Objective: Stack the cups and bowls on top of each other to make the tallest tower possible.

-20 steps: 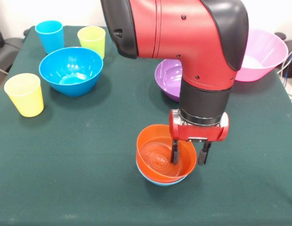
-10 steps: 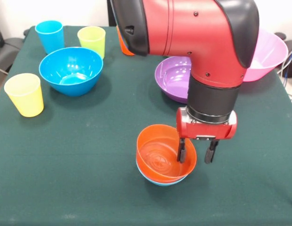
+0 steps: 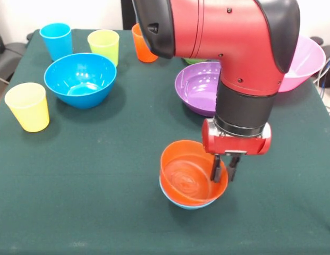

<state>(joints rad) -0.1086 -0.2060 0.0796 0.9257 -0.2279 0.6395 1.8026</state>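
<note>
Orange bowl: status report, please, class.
Gripper closing on orange bowl rim. Bowl nested in light-blue bowl. Nothing in the way.

The tower (image 3: 192, 183) is two bowls so far: a glossy orange bowl (image 3: 188, 178) nested in a light-blue bowl (image 3: 180, 201), only a sliver of blue showing beneath. The deep blue bowl (image 3: 80, 79) sits upright at the left, open and empty. Blue cup (image 3: 56, 40) and lime green cup (image 3: 103, 47) stand behind it, yellow cup (image 3: 28, 106) beside it, orange cup (image 3: 142, 47) further back. Purple bowl (image 3: 199, 87) and large pink bowl (image 3: 308, 58) sit at right, a green bowl (image 3: 192, 61) barely visible.
</note>
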